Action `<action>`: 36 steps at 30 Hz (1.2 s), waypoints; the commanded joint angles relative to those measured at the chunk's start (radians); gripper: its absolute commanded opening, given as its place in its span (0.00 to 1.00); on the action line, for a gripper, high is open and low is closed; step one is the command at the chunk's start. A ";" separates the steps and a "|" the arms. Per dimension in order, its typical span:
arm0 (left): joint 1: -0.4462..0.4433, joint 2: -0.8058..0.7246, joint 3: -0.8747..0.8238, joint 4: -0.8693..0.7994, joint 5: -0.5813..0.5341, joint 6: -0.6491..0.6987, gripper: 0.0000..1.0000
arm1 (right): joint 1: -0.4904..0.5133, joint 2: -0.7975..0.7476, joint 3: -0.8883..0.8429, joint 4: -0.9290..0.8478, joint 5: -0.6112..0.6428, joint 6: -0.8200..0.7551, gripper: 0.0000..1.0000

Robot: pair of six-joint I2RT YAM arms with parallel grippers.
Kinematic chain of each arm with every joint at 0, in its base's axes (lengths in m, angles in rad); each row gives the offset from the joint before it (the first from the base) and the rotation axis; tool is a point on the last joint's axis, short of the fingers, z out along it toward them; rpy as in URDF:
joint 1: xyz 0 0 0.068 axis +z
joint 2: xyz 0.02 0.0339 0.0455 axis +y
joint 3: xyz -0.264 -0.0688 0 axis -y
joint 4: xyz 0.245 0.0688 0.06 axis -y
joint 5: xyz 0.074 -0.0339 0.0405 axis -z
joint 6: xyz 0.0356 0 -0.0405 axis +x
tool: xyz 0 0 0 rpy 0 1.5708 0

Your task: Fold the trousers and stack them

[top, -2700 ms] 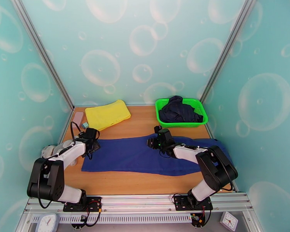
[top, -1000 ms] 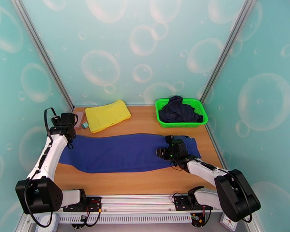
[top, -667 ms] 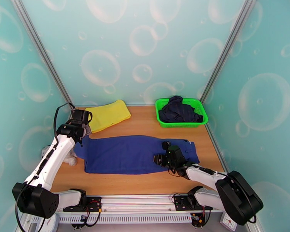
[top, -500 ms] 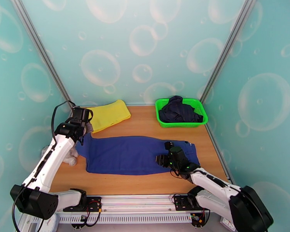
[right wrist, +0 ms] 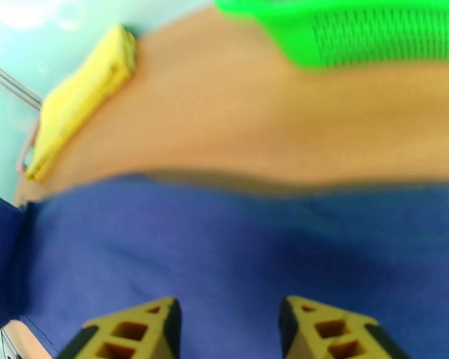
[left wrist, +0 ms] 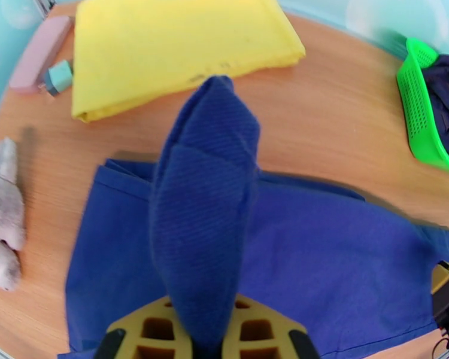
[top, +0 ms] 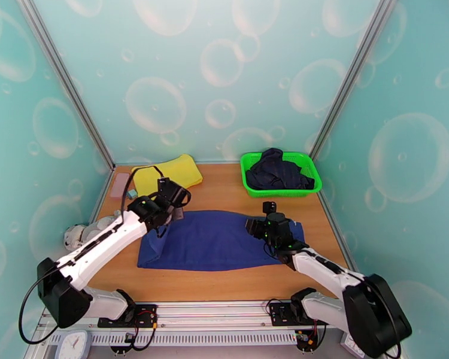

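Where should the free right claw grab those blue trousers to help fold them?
Probably a corner of the trousers at their right end, pinched from above: that end lies flat on the table with free edges, just beneath the open right gripper, while the left gripper holds the other end lifted.

No writing, label, brand or number can be read on anything here. The small white clock with a round dial (top: 75, 345), below the near-left corner of the wooden table (top: 224, 189), carries marks around its face, but they are too small to make out.
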 commanded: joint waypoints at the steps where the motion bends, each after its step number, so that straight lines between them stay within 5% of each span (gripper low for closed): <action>1: -0.024 0.049 -0.058 0.139 -0.072 -0.142 0.00 | 0.014 0.025 0.005 0.134 -0.064 -0.082 0.48; 7: -0.048 0.068 -0.174 0.354 -0.080 -0.214 0.00 | -0.046 0.003 -0.053 0.186 -0.126 -0.064 0.47; 17: -0.108 0.161 -0.156 0.490 -0.076 -0.237 0.01 | -0.068 -0.014 -0.057 0.160 -0.115 -0.081 0.48; 19: -0.128 0.203 -0.151 0.505 -0.071 -0.244 0.18 | -0.073 -0.009 -0.055 0.160 -0.122 -0.080 0.48; 25: -0.172 0.228 -0.222 0.745 0.123 -0.097 0.40 | -0.076 0.010 -0.049 0.159 -0.137 -0.079 0.48; 29: -0.187 0.022 -0.392 0.926 0.235 0.031 0.56 | -0.083 0.024 -0.048 0.157 -0.137 -0.083 0.48; 33: -0.170 -0.270 -0.630 0.946 0.114 0.031 0.78 | -0.085 0.023 -0.041 0.150 -0.152 -0.084 0.48; 36: -0.111 -0.422 -0.763 0.877 0.122 -0.034 0.81 | -0.086 0.019 -0.042 0.152 -0.161 -0.081 0.48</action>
